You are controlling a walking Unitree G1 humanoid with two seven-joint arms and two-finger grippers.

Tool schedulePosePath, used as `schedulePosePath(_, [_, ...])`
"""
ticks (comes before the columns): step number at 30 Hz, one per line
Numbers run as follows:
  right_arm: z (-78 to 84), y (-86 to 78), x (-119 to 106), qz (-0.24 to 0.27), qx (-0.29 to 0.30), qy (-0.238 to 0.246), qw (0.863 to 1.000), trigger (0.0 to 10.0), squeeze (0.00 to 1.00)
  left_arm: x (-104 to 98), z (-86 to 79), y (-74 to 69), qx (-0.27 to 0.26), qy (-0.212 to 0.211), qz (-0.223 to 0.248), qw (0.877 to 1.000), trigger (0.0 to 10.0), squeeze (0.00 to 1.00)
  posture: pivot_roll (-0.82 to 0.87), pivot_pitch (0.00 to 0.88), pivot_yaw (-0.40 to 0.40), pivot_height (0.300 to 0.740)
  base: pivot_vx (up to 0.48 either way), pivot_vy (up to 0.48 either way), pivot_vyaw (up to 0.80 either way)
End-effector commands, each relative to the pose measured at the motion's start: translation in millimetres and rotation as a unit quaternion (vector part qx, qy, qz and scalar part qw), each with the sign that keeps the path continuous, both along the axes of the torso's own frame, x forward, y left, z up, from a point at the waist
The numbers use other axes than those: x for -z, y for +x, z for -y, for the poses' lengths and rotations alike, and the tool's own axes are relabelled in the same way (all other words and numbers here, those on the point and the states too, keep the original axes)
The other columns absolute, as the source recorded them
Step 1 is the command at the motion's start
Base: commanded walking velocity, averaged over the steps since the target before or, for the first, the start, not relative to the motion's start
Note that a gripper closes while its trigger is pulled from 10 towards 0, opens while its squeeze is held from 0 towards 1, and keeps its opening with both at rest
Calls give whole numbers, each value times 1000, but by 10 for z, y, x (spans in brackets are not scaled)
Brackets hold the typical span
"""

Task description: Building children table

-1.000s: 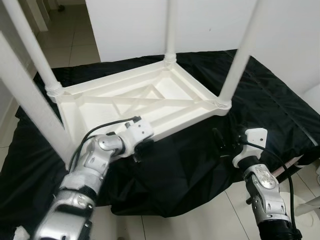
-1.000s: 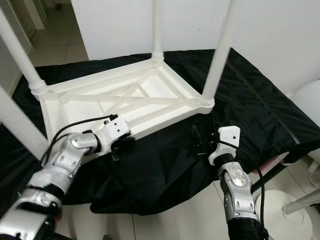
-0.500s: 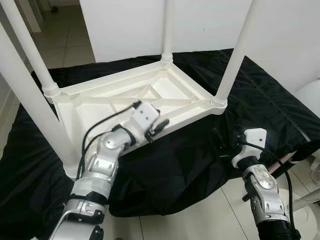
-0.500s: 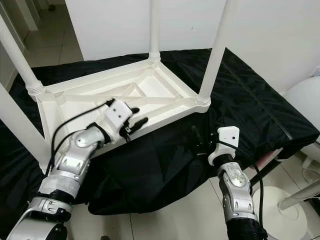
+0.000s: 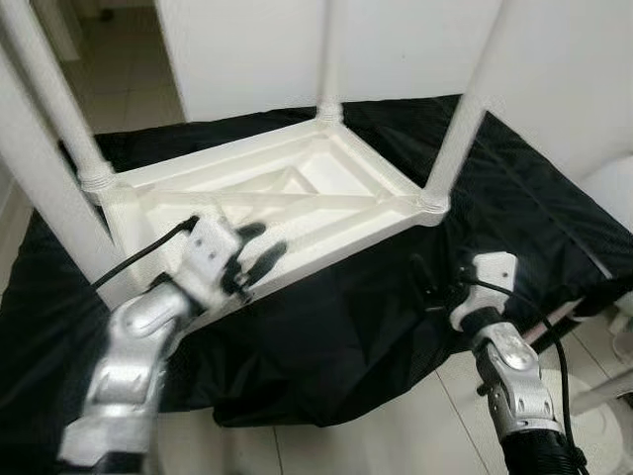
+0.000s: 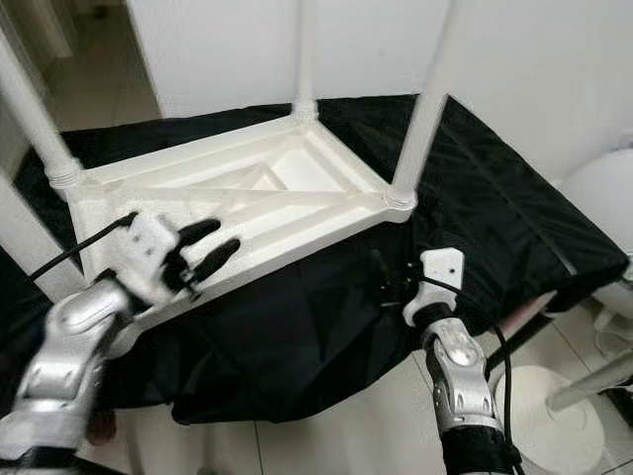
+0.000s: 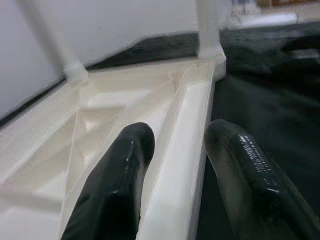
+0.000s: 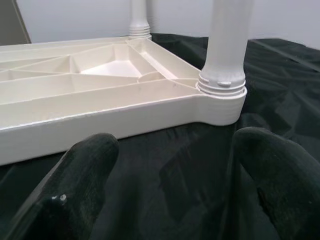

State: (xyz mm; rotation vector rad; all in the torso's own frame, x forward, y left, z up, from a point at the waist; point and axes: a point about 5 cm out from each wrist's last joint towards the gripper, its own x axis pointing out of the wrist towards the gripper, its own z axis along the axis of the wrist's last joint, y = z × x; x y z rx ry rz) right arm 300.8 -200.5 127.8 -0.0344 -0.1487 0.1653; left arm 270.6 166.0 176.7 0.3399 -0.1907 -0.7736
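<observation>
Upside-down white plastic table [image 5: 297, 193] on black cloth [image 5: 376, 327]. Left gripper [image 5: 259, 255] open, fingers either side of near rim. Right gripper [image 6: 388, 282] open, empty, just beside corner leg [image 5: 460, 129].

I look for words and numbers, and I find none I can read. The white table [image 5: 297, 193] has no writing on it, and the black cloth [image 5: 514, 188] under it has none either.
</observation>
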Motion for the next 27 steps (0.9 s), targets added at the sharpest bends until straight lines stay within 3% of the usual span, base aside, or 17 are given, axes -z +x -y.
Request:
schedulePosePath(1, [-21,23,15,-1,-4,1,1000,10000,0,-32,-94,-62,5,11,-3,1000,10000,0,78,43,-3,740,0,0,0])
schedulePosePath(2, [-56,72,9,-1,-11,4,1000,10000,0,-23,-235,-170,4,31,-19,999,10000,0,100,44,-11,740,0,0,0])
schedulePosePath(3, [-56,72,9,-1,-11,4,1000,10000,0,-23,-235,-170,4,31,-19,999,10000,0,100,44,-11,740,0,0,0])
schedulePosePath(5, [-117,142,4,-2,-22,8,1000,10000,0,-15,-441,-326,2,52,-55,997,10000,0,130,48,-21,740,0,0,0])
schedulePosePath(8, [-158,182,-2,-2,-28,8,1000,10000,0,-19,-561,-442,4,67,-77,995,10000,0,145,51,-28,740,0,0,0])
schedulePosePath(9, [-183,216,-12,-2,-33,10,999,10000,0,38,-675,-529,-2,108,-98,989,10000,0,180,55,-44,740,0,0,0])
schedulePosePath(10, [-183,216,-12,-2,-33,10,999,10000,0,38,-675,-529,-2,108,-98,989,10000,0,180,55,-44,740,0,0,0])
schedulePosePath(11, [-213,250,-25,-2,-38,12,999,10000,0,72,-804,-620,-17,135,-124,983,10000,0,180,55,-44,740,0,0,0])
schedulePosePath(13, [-213,250,-25,-2,-38,12,999,10000,0,72,-804,-620,-17,135,-124,983,10000,0,180,55,-44,740,0,0,0])
schedulePosePath(18, [-288,333,-44,-2,-54,16,998,10000,0,-7,-1080,-883,-55,168,-171,969,10000,0,244,65,-79,740,0,0,0])
schedulePosePath(21, [-307,352,-44,-2,-58,16,998,10000,0,-46,-1141,-944,-66,174,-178,966,10000,0,244,65,-79,740,0,0,0])
schedulePosePath(23, [-337,383,-44,-1,-65,16,998,10000,0,-112,-1301,-1021,-99,186,-194,958,10000,0,244,65,-79,740,0,0,0])
schedulePosePath(24, [-337,383,-44,-1,-65,16,998,10000,0,-112,-1301,-1021,-99,186,-194,958,10000,0,244,65,-79,740,0,0,0])
schedulePosePath(27, [-340,387,-42,1,-66,17,998,10000,0,-219,-1605,-949,-179,220,-180,942,10000,0,236,72,-75,740,0,0,0])
